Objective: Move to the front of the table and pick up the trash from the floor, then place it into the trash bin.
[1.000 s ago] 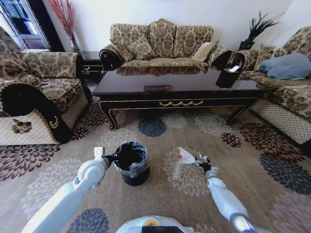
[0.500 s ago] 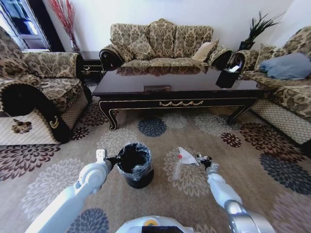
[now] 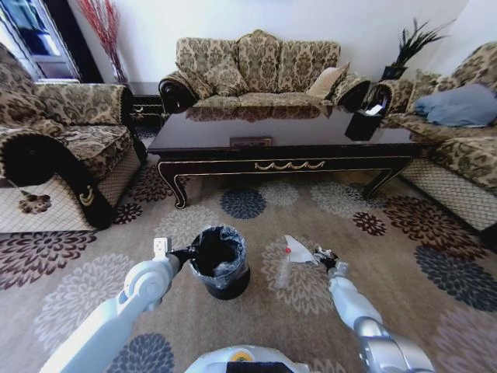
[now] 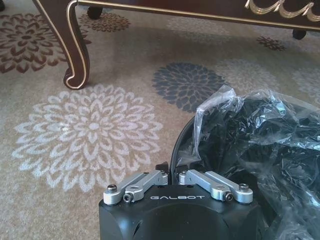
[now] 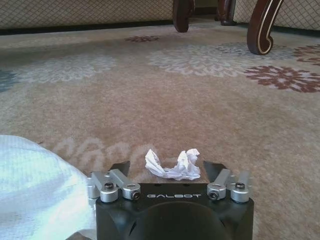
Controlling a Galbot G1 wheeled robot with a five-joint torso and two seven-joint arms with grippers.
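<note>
The black trash bin [image 3: 220,263], lined with a clear bag [image 4: 255,140], stands on the flowered carpet in front of the table [image 3: 287,140]. My left gripper [image 3: 189,252] is shut on the bin's left rim [image 4: 173,167]. A white sheet and a clear bottle [image 3: 281,273] with a red cap lie on the floor to the right of the bin. My right gripper [image 3: 326,259] is low at the carpet just right of the sheet. It stands open [image 5: 167,169] with a small crumpled white scrap [image 5: 181,165] lying between its fingers. The sheet's edge [image 5: 35,185] is beside it.
Sofas [image 3: 256,66] surround the table on three sides. A black tissue holder [image 3: 365,120] sits on the tabletop's right end. A curved table leg [image 4: 75,45] stands beyond the bin. Open carpet [image 3: 435,256] lies to the right of the trash.
The left gripper has dragged the bin to the right, closer to the trash. The right gripper has stayed by the scrap, its arm shifting slightly.
</note>
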